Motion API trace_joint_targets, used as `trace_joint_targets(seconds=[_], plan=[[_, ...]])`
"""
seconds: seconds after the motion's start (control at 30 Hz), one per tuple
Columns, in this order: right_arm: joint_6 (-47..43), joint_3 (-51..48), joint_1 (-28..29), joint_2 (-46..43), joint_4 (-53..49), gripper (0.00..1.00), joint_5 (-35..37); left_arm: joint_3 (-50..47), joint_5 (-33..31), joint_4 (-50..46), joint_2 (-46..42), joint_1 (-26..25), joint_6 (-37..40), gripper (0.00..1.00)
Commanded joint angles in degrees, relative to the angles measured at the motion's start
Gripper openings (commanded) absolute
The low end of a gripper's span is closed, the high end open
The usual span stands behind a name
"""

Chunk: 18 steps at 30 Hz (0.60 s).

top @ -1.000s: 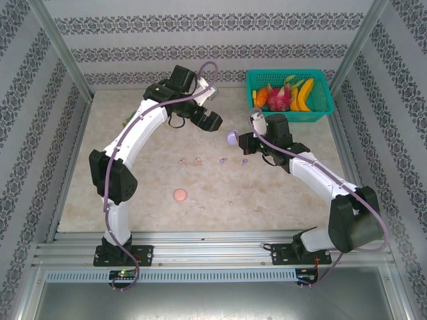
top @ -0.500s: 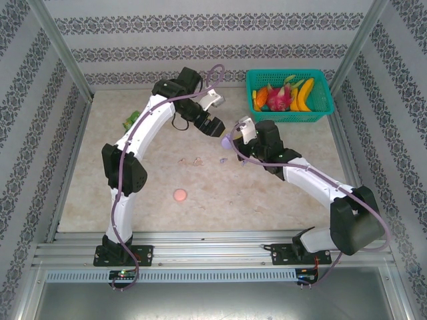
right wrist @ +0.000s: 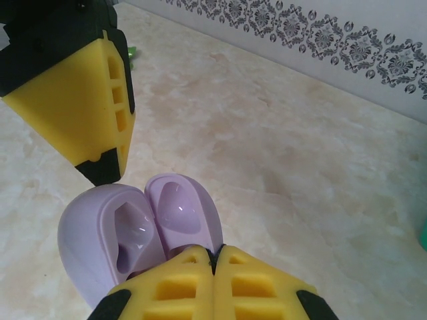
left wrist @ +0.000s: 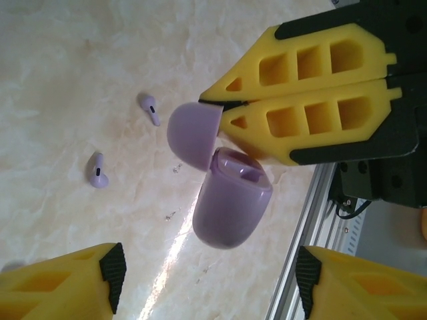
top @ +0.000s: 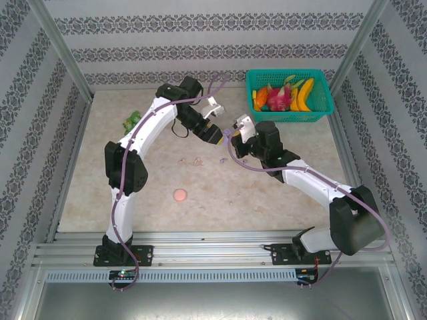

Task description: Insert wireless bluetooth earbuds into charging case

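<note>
Right end effector (left wrist: pixel 208 103): pinched on the open lilac charging case (left wrist: pixel 230 200) near its hinge.
Left end effector (top: pixel 217 136): spread, with the case flanked, untouched.
Earbuds (left wrist: pixel 97 171): lain on the counter (left wrist: pixel 60 60) beneath.

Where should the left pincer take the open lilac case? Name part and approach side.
Probably the rounded lower body of the lilac case, across its sides. It hangs free, while the right pincer is clamped at the hinge by the lid. Come from the closed bottom end, opposite the right pincer.

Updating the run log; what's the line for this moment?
right fingers shut on open lilac case | left fingers open near it | two earbuds on table
</note>
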Motion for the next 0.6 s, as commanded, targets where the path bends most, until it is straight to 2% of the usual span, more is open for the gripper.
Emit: trace_joint_targets(seconds=[0.0,0.57], plan=[[-1.2,-0.1,0.9,-0.7,2.1,0.0,-0.3,-0.9,2.4,-1.2,1.4,-0.2,1.6,0.67],[0.1,0.5,1.2,-0.9,1.0,0.0,-1.0,-2.0,4.4,2.3,1.9,-1.5,0.0,0.51]])
